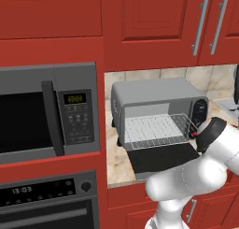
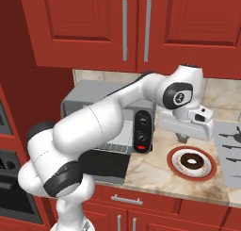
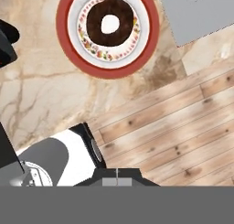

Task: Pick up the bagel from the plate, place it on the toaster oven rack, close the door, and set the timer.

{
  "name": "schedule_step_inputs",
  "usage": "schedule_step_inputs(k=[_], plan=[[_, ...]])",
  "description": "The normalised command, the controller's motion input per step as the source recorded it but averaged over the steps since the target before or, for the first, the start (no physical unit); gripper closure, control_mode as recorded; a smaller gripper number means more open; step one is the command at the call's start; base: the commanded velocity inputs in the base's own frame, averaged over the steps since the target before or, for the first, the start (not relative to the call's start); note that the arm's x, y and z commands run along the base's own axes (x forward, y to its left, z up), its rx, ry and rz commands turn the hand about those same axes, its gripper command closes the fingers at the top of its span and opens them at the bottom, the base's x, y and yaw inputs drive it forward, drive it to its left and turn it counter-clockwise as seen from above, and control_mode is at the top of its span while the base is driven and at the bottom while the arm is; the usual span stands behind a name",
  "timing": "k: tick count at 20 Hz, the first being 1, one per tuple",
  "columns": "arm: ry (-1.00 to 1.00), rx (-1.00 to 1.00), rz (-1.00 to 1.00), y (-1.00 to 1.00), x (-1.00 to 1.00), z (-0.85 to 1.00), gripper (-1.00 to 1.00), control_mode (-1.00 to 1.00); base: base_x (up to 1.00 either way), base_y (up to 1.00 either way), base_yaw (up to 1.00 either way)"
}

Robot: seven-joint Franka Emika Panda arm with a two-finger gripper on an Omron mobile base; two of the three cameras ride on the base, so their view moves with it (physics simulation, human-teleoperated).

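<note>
The first step, picking up the bagel [image 3: 109, 23], is judged to be in hand. The bagel is seen lying on the plate [image 2: 175, 165], right of the toaster oven [image 1: 149, 90], whose door [image 1: 163, 159] is folded down with the toaster oven rack [image 1: 156, 130] exposed. The gripper [image 2: 181, 138] is held beside the plate; whether its jaws are open cannot be told. A shift over the ring, then a descent, is called for. The marbled surface [image 3: 41, 99] is set beneath red cabinets [image 2: 94, 22].

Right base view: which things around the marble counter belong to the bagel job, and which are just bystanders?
Job:
- dark brown ring bagel
- round white red-rimmed plate under it
- boxy grey toaster oven
- its silver wire rack
- its dark glass door, folded down open
- hand, above the counter beside the plate

Bystanders:
- grey built-in microwave
- red wall cabinets
</note>
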Motion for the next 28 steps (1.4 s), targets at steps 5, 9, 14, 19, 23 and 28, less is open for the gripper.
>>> schedule_step_inputs(k=[5,9,14,19,23,28], plan=[[0.06,0.00,0.00,-0.16,0.01,-0.25,1.00,-1.00,0.00,0.00,0.00],[0.00,0.00,0.00,0.00,0.04,-0.31,-1.00,-1.00,0.00,0.00,0.00],[0.00,0.00,0.00,0.00,0.08,-0.27,-1.00,-1.00,0.00,0.00,0.00],[0.00,0.00,0.00,-0.10,0.11,-0.29,-1.00,-1.00,0.00,0.00,0.00],[0.00,0.01,0.00,-0.16,0.20,-0.31,-1.00,-1.00,0.00,0.00,0.00],[0.00,0.07,-0.14,-0.02,0.13,-0.38,-1.00,-1.00,0.00,0.00,0.00]])
